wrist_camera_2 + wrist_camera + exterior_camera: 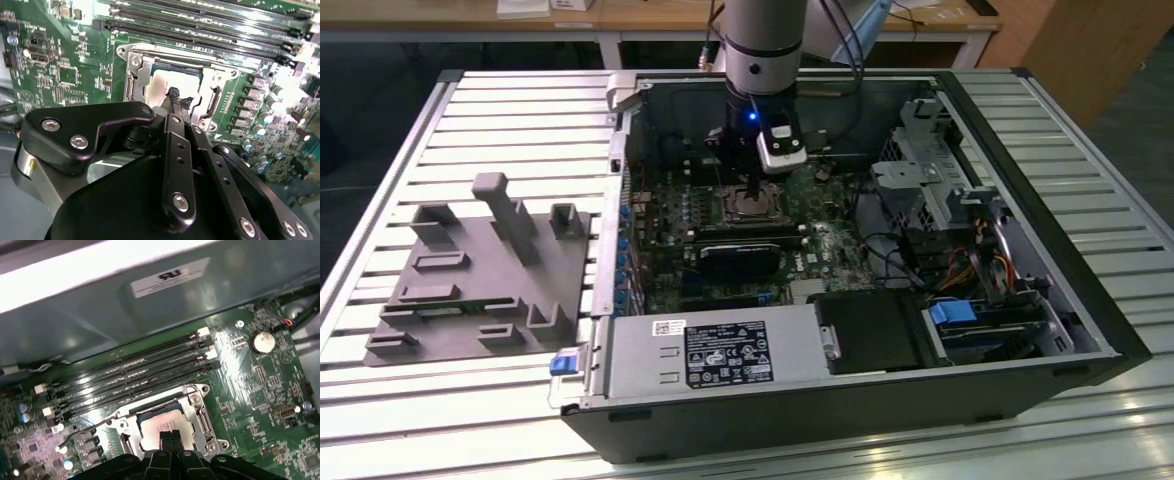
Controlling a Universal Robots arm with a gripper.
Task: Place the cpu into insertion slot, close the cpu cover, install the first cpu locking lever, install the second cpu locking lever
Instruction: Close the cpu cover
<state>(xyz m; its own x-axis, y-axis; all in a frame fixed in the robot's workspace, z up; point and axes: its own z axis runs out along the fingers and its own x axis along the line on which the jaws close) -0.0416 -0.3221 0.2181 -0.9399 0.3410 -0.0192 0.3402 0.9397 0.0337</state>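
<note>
Treat the cpu (150, 432), lying in the insertion slot (202, 420) beneath narrow, empty fingers (165, 440), as likely light, rigid, slick-topped and fragile underneath; take by opposite edges.

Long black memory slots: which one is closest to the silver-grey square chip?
The long black slot bordering the silvery metal frame; the other three lie nearer the grey case wall.

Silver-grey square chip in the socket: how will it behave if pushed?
Likely stiff, not floppy: the silver-grey square chip shows a flat metal top. Probably won't slide, since the silvery metal frame rings it. Smooth top may be slippery under the black gripper.
</note>
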